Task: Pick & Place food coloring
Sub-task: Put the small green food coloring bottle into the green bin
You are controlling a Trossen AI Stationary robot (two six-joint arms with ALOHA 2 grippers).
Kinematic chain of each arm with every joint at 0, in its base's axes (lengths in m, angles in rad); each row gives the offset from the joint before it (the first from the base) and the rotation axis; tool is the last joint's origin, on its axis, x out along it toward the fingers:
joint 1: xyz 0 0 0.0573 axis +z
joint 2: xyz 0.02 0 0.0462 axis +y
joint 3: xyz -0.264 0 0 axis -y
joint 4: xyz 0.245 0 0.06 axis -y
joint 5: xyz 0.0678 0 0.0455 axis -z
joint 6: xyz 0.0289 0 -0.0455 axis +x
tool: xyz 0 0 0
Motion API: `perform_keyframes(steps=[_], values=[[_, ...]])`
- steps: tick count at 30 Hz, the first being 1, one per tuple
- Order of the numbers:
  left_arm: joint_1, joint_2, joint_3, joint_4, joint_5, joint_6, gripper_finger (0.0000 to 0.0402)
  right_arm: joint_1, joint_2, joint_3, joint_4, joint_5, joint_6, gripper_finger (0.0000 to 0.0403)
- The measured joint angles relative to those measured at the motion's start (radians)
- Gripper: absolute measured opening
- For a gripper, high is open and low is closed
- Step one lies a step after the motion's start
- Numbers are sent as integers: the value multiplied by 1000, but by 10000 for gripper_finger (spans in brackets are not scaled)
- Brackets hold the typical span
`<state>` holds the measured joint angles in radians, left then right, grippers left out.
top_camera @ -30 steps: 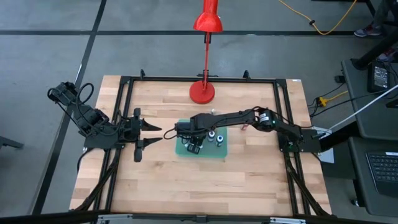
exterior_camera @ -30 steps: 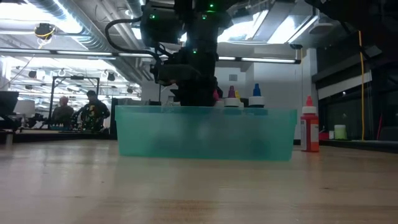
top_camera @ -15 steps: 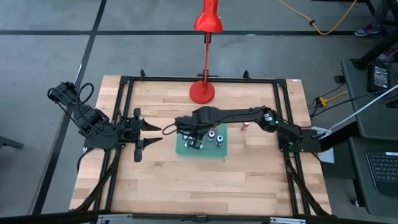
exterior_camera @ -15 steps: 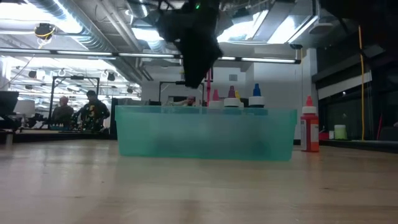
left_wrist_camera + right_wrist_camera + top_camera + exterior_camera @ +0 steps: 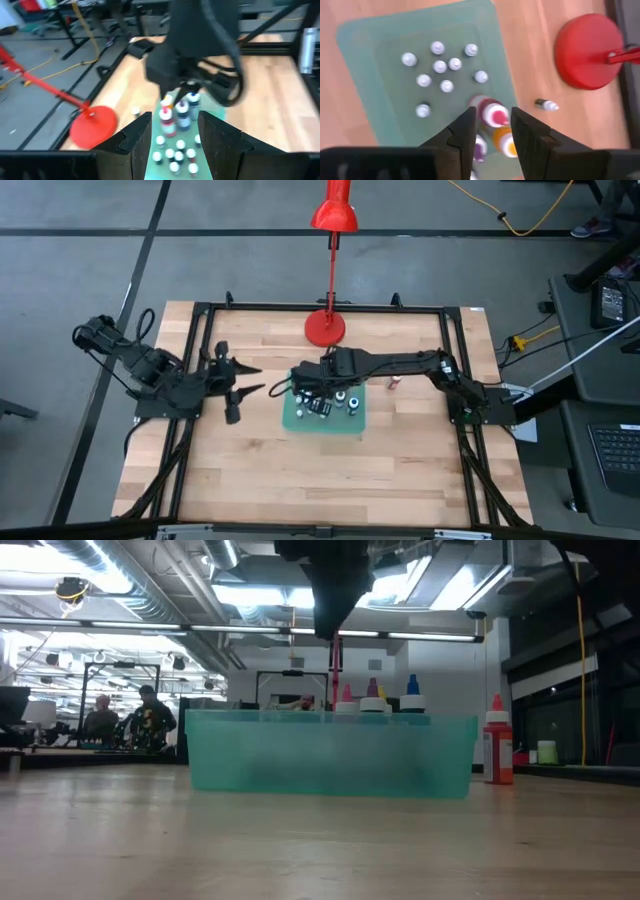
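High view: the right tool [image 5: 296, 387], fingers parted and empty, hangs over the green tray [image 5: 356, 424] of food coloring bottles [image 5: 340, 399] mid-bench. A red lamp [image 5: 325, 328] stands just behind; two stray bottles are beside the tray. The left tool [image 5: 250, 378], open and empty, waits nearby.

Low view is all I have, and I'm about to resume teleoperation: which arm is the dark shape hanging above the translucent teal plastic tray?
Observer: The right arm. The right end effector hangs over the middle of the teal plastic tray.
Operator: And the other arm?
Observer: The left end effector waits open at the table's left side, pointing toward the tray.
Operator: What's below the rim?
Observer: Several small white-capped food coloring bottles stand on the tray floor.
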<state>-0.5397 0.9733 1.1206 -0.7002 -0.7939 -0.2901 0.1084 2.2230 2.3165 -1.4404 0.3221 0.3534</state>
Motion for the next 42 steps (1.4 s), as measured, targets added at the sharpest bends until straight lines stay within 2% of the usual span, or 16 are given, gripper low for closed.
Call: perform_keyframes(steps=[4, 9, 19, 24, 29, 35, 38, 42], values=[[82, 0, 0, -13, 25, 18, 157, -36, -4, 0, -14, 21, -87, 124], [196, 0, 0, -32, 66, 46, 157, -146, -18, -1, -19, -37, -246, 124], [362, 0, 0, -114, 82, -37, 157, -386, -34, -26, 16, -409, -582, 124], [417, 0, 0, -117, 81, -63, 157, -445, -61, -187, 104, -551, -668, 124], [457, 0, 0, -124, 81, -64, 157, -461, -169, -437, 235, -555, -697, 117], [495, 0, 0, -125, 84, -56, 157, -481, -329, -764, 559, -561, -671, 109], [513, 0, 0, -126, 97, -49, 157, -493, -353, -841, 632, -558, -640, 121], [525, 0, 0, -127, 125, -54, 157, -511, -355, -882, 635, -551, -622, 167]])
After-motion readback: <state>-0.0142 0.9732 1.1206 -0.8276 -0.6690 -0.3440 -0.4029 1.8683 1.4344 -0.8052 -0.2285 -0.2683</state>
